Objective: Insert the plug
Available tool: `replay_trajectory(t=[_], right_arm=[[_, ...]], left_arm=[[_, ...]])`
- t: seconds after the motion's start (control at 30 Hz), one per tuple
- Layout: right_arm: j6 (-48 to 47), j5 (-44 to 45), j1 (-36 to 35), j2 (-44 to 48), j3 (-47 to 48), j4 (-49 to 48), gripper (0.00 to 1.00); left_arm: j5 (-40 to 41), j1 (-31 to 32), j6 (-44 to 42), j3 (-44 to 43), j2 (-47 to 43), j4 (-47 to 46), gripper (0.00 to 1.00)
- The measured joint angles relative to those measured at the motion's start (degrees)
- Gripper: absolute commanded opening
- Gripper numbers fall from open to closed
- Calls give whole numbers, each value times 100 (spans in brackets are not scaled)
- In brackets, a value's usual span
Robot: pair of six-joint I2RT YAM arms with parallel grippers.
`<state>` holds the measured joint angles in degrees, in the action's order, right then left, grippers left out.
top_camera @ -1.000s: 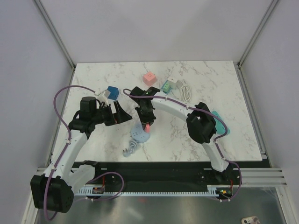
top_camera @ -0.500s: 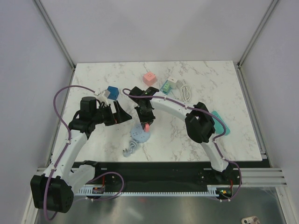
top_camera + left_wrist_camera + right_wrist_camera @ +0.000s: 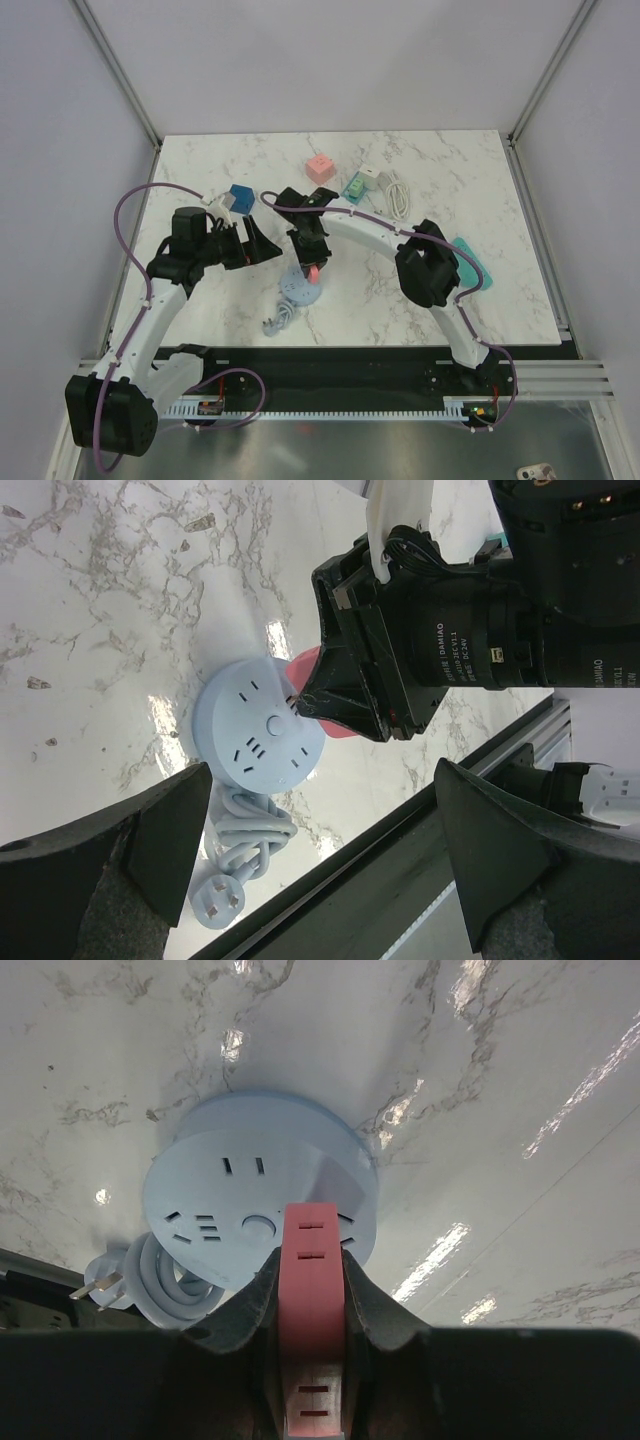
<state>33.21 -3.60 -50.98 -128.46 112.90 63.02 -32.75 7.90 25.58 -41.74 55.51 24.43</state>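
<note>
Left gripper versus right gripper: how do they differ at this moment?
The left gripper is wide open and empty; the right gripper is shut on the pink plug. The left gripper stands beside the blue socket hub; the right gripper is over its edge. Both face the hub.

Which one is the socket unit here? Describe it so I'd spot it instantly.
On the marble table, look near the front edge, centre. A pale-blue socket hub lies beneath the right hand, which grips a pink plug. It alone is a flat disc; the blue cube and pink cube behind it are boxy.
</note>
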Motion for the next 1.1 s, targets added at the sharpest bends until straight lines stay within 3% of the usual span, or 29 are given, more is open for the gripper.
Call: replay_trajectory(t=[1.1], right_arm=[[96,472,-247,35,-227,-221,0]], left_arm=[[116,11,-2,-52,-2,81,99]])
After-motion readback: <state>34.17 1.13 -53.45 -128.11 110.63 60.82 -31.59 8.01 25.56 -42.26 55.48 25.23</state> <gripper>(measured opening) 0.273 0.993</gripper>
